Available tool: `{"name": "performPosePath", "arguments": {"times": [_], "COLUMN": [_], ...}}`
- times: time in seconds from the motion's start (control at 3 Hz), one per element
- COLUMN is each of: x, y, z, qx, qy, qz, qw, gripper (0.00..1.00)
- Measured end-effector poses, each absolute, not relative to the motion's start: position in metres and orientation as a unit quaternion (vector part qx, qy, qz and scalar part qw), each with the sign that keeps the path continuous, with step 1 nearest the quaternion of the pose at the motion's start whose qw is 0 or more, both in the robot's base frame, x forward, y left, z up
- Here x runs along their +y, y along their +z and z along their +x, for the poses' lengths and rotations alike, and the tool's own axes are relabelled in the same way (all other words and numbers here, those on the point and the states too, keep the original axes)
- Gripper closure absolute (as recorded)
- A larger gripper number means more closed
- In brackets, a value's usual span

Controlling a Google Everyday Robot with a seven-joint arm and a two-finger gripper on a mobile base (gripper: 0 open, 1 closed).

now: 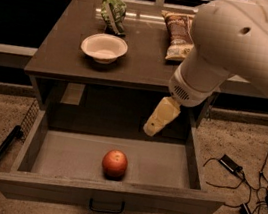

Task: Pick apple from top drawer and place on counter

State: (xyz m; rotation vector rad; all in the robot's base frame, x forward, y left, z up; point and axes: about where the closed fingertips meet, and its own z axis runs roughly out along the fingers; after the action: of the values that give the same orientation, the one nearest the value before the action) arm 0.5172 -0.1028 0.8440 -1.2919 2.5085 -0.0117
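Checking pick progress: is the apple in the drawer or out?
In. The apple rests on the floor of the open top drawer; the gripper hangs above it, apart.
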Motion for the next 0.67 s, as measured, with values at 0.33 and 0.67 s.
{"name": "performPosePath", "arguments": {"times": [0.33, 0.67], "x": [-0.1049, -0.1028], "y": [0.8400, 0.8336], "z": [0.5157, 0.5150], "qx": [0.896, 0.893], "qy": [0.000, 0.020], "qz": [-0.415, -0.421], "qw": [0.155, 0.159], "gripper": [0.00, 0.00]}}
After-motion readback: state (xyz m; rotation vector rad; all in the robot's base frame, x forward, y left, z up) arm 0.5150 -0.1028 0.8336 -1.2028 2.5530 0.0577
